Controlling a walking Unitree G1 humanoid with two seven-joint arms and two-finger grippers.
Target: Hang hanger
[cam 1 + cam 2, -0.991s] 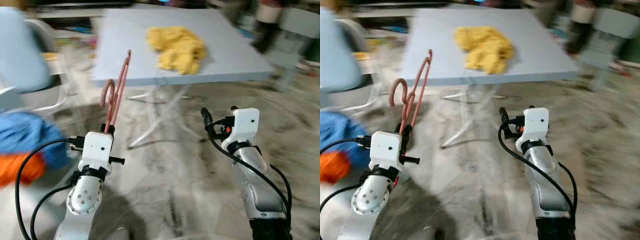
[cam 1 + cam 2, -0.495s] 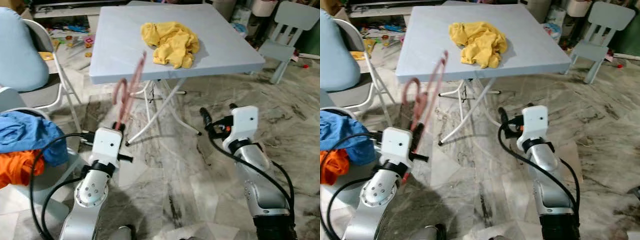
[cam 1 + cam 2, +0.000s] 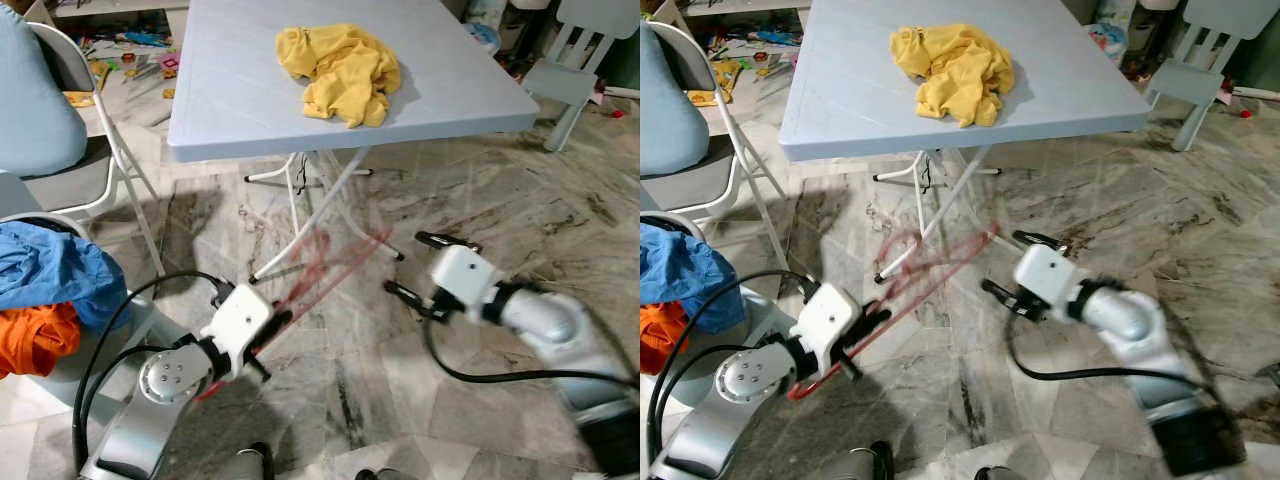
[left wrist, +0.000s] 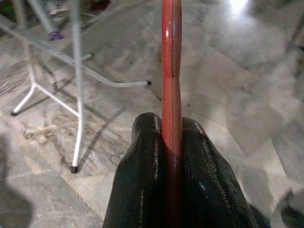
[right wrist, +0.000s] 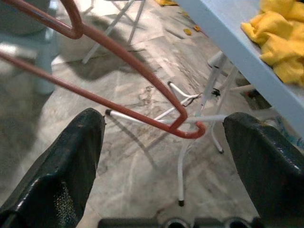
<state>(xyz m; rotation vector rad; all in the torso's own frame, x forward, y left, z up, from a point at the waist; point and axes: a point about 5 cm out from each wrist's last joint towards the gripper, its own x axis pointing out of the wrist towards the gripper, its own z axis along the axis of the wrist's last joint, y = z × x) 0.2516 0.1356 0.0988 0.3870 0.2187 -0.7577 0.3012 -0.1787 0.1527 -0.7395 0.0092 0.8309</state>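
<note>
So your left gripper point(image 4: 172, 142) was clamped tight on the red hanger point(image 5: 137, 76), holding it low over the marble floor point(image 3: 480, 200). Its long axis ran up and rightward from the left gripper toward the right gripper point(image 3: 425, 270), blurred in the head views. Your right gripper's fingers point(image 5: 61, 166) stood wide apart, the hanger's corner between them, not touching. Behind sat a grey folding table point(image 3: 220, 110) with a yellow cloth point(image 3: 340, 65) near its front edge; a chair point(image 3: 50, 110) stood left.
</note>
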